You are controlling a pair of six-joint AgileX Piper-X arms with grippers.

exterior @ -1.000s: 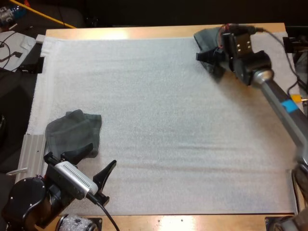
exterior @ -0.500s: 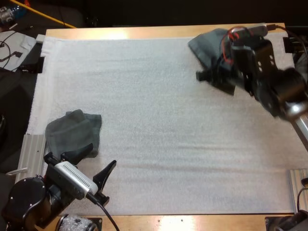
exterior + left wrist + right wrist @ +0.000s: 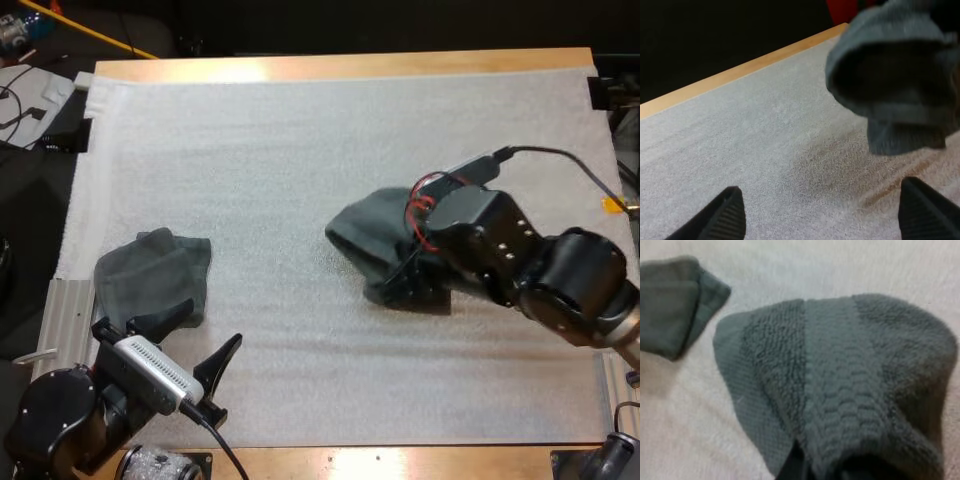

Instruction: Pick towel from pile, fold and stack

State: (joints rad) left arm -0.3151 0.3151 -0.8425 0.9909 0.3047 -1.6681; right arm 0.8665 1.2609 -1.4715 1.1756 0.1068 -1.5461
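While I look down through the high view, my right gripper point(image 3: 415, 288) sits over the right-centre of the mat point(image 3: 250, 150). Its fingers are clamped on the crumpled towel point(image 3: 368, 238), which bulges out from them to the left. The folded towel point(image 3: 152, 277) lies flat at the mat's left edge, well apart from the crumpled one. My left gripper point(image 3: 196, 336) hovers just on the near side of it, fingers spread and holding nothing.

From the left wrist view, my two fingers point(image 3: 722, 216) stand apart over bare mat. The crumpled towel point(image 3: 890, 85) is well ahead of them, and I cannot tell whether its lowest fold touches the mat. The table point(image 3: 740, 70) shows as a wooden edge beyond.

From the right wrist view, the crumpled towel point(image 3: 840, 385) bunches right at my fingertips point(image 3: 796, 466), which are mostly buried under the cloth. The folded towel point(image 3: 675, 305) lies farther off on the mat.
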